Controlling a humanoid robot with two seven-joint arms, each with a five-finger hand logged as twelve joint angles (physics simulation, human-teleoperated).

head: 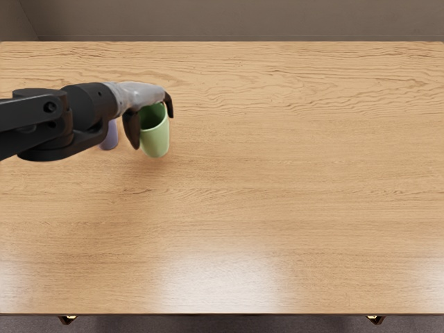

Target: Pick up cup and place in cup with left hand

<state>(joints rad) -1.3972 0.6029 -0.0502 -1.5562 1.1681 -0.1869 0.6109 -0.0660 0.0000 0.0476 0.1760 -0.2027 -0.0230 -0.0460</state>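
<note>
My left hand (153, 130) reaches in from the picture's left edge, its thumb on the left side of a green cup (157, 142) and a dark finger curled at the right of its rim. The hand is shut on this cup, whose mouth faces up and is partly covered by the fingers. Whether its base touches the table cannot be told. A purple cup (109, 137) stands just to the left, mostly hidden under the hand and wrist. The right hand is out of view.
The wooden table (277, 180) fills most of the view, with its far edge near the top and its near edge at the bottom. The left forearm crosses the table's upper left part.
</note>
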